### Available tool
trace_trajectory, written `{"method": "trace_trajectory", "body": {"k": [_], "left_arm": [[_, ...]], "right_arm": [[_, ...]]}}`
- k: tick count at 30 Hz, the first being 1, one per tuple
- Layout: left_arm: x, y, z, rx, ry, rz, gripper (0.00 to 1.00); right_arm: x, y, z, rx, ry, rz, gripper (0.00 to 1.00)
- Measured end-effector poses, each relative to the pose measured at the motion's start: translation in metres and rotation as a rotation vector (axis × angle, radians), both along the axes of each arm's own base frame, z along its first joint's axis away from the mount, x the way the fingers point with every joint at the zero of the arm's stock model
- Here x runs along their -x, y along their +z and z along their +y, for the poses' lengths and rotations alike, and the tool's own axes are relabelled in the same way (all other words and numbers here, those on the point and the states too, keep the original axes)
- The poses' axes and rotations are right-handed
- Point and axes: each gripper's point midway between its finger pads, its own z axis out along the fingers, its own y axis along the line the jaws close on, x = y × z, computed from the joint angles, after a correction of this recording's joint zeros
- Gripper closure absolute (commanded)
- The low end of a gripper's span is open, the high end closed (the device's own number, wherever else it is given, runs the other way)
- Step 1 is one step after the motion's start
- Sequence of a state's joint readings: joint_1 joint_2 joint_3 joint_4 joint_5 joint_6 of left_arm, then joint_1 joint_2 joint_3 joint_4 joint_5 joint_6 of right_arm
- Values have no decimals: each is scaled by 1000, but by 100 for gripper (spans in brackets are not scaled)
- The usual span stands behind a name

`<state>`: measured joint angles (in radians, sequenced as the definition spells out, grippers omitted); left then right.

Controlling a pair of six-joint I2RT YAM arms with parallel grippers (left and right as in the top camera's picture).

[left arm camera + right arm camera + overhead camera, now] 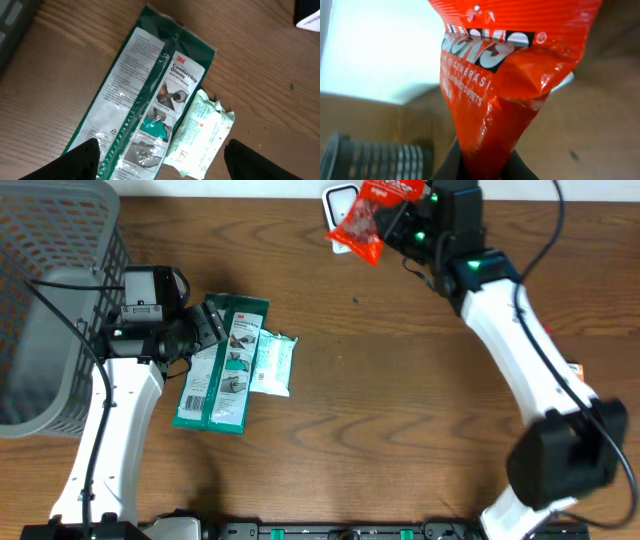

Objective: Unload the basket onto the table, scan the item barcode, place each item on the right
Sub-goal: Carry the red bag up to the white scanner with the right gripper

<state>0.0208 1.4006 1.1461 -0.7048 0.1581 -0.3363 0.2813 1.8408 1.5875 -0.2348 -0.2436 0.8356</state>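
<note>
A red snack packet (368,222) hangs crumpled at the table's far edge, with my right gripper (402,227) shut on its lower end. In the right wrist view the packet (505,75) fills the frame and the gripper (485,167) pinches its narrow tail. Just behind it sits a white device (338,200); no barcode shows on the packet. My left gripper (212,326) stands open over the top of a green 3M gloves pack (222,365). In the left wrist view its gripper (162,161) straddles the gloves pack (145,95) and holds nothing.
A small white and green wipes pack (272,365) lies against the right side of the gloves pack, also seen in the left wrist view (202,132). A grey mesh basket (50,300) occupies the far left. The rest is brown wood, bare but for a few small packs at the right, partly hidden by my right arm.
</note>
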Motion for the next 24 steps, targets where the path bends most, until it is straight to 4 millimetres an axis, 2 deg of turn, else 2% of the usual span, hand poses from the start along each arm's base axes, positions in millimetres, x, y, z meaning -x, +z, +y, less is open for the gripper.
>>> {"method": "trace_trajectory", "body": {"k": [6, 14, 24], "left_arm": [[0, 0, 0, 0, 0, -1, 20], [0, 0, 0, 0, 0, -1, 19], [0, 0, 0, 0, 0, -1, 19]], "right_arm": [[-36, -30, 4, -33, -99, -30, 99], [-78, -61, -8, -24, -290, -136, 99], [-105, -81, -11, -63, -370, -262, 99]]}}
